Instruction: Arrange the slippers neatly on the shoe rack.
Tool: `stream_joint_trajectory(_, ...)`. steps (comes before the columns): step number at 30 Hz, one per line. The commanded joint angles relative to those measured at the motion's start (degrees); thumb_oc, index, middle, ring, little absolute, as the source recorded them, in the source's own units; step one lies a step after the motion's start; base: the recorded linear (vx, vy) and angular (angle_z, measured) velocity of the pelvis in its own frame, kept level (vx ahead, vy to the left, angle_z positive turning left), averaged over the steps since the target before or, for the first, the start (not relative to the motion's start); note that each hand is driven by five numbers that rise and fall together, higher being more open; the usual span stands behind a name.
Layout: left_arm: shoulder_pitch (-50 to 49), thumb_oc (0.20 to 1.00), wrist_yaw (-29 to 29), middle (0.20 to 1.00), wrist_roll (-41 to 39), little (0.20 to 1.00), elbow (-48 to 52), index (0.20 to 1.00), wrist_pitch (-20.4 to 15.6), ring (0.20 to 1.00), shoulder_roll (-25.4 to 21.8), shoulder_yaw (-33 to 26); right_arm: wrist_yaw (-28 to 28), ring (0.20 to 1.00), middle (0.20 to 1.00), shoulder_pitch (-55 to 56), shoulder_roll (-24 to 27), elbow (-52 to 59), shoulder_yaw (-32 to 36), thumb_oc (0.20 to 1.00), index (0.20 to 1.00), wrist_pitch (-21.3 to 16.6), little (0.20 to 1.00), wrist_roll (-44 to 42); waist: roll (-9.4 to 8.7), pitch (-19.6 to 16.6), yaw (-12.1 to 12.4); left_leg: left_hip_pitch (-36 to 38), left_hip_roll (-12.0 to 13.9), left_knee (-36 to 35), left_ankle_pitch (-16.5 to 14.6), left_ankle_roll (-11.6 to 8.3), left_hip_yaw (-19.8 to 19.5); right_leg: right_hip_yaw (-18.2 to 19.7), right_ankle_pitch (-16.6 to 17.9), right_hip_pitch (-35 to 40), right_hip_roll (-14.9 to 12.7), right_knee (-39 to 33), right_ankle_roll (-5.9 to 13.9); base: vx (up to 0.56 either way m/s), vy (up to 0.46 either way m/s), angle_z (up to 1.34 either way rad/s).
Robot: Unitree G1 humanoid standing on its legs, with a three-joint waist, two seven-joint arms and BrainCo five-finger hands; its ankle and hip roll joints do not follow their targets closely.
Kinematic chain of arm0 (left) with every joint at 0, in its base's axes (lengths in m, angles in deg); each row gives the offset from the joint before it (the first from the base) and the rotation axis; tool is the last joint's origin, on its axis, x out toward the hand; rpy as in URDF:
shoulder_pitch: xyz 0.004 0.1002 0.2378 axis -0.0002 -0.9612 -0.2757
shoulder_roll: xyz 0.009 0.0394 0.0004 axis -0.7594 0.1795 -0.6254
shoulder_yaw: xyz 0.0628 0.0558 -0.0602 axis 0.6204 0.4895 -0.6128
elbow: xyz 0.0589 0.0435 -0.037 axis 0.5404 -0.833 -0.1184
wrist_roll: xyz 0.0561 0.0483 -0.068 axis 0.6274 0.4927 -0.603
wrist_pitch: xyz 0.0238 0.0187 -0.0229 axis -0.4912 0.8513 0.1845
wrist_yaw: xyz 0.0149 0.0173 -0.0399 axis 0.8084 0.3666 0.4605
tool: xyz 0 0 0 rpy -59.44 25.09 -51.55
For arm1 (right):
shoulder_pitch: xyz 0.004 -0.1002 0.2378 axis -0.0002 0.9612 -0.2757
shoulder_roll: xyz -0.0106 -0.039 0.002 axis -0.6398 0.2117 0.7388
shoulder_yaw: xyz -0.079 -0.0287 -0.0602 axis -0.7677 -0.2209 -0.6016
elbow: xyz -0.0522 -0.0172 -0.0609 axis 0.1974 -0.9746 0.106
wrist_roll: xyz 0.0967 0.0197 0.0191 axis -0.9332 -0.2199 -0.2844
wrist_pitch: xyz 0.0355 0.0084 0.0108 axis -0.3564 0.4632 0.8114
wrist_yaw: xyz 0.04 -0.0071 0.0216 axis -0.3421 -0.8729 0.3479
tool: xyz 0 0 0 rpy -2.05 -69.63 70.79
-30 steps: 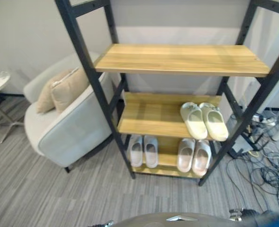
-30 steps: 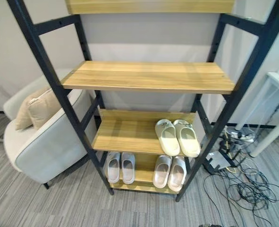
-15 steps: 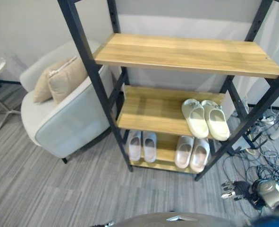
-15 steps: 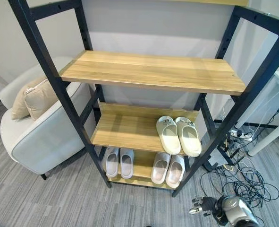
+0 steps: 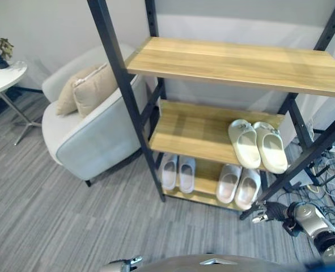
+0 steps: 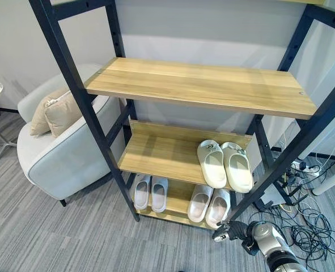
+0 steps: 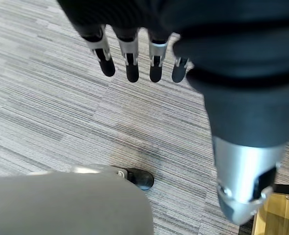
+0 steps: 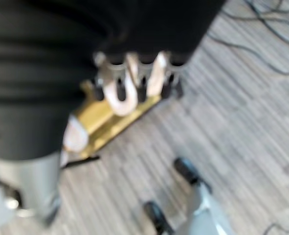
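Three pairs of slippers sit on the shoe rack (image 6: 71,68): cream slippers (image 6: 224,164) on the middle shelf, pale pink slippers (image 6: 210,204) and white slippers (image 6: 151,192) below. Right hand (image 6: 230,232), empty and relaxed, hovers low by the rack's front post. Left hand (image 7: 134,58) hangs released over grey floor (image 5: 54,221), beside my body.

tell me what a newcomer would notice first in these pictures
The tall shoe rack of black frame and wooden shelves stands out first, with three pairs of pale slippers: one pair at the right of the middle shelf, two pairs on the bottom shelf. A light armchair with a beige cushion sits to the rack's left, and the robot's right hand reaches low by the rack's front right leg.
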Motion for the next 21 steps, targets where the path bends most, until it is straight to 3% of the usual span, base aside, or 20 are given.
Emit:
stream_joint_trajectory(1, -1.09, 1.000, 0.90, 1.000, 1.82, 1.000, 2.66, 1.000, 0.23, 1.000, 0.21, 0.86, -1.02, 1.000, 1.000, -5.39, 0.07, -2.93, 0.06, 1.000, 1.000, -2.43, 1.000, -0.41, -0.41, -0.64, 0.59, -4.63, -1.13, 0.14, 3.94, 0.41, 0.07, 2.14, -1.15, 0.71, 0.38, 0.23, 0.09, 0.00, 0.000, 0.00)
stream_joint_trajectory(21, -2.62, 1.000, -2.05, 1.000, 5.36, 1.000, 11.91, 1.000, 2.90, 1.000, -1.87, 1.33, -13.70, 1.000, 1.000, -11.31, 1.06, 0.22, -1.97, 1.000, 1.000, -7.45, 1.000, -2.80, -1.14, 2.47, 2.73, -8.63, -1.29, 0.14, 5.18, 0.13, -1.95, 0.40, -1.37, -2.08, 0.33, 0.23, -0.25, 0.01, -0.004, 0.05)
